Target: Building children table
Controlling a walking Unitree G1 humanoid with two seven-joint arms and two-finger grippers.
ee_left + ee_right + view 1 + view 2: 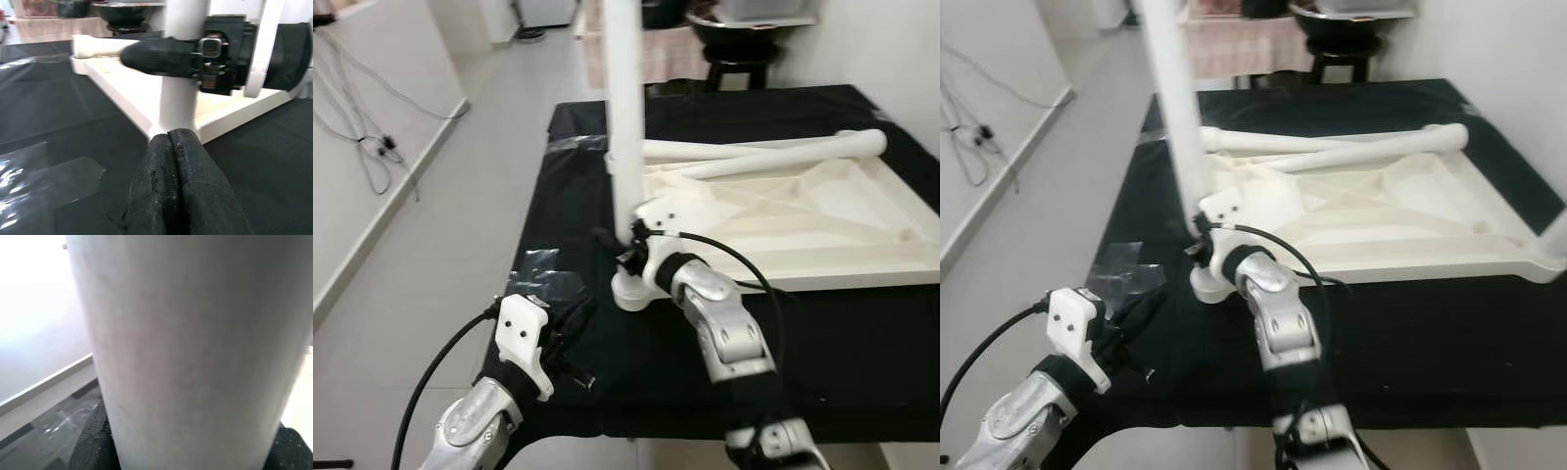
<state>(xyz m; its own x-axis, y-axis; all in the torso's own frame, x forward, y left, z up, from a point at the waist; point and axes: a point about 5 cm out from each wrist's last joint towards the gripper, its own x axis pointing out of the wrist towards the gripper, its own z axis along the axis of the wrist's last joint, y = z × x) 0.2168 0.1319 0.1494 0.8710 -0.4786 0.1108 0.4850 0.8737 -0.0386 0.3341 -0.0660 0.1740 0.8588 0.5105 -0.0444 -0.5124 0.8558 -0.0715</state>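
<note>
A white children's table top [822,235] lies upside down on a black-covered table [862,343]. One white table leg [625,117] stands upright at the top's near-left corner. My right gripper [628,250] is shut on this leg just above its base, and the leg [186,333] looms close in the right wrist view. Two more loose legs [764,149] lie across the far side of the top. My left gripper [576,318] rests low near the table's front-left edge, short of the leg. Its fingers [170,142] are shut with nothing between them.
Crumpled clear plastic wrap [538,274] lies on the black cloth beside the left gripper. A dark stool with a black bowl [739,39] stands beyond the table. Cables [362,147] hang against the left wall. A white wall borders the table's right side.
</note>
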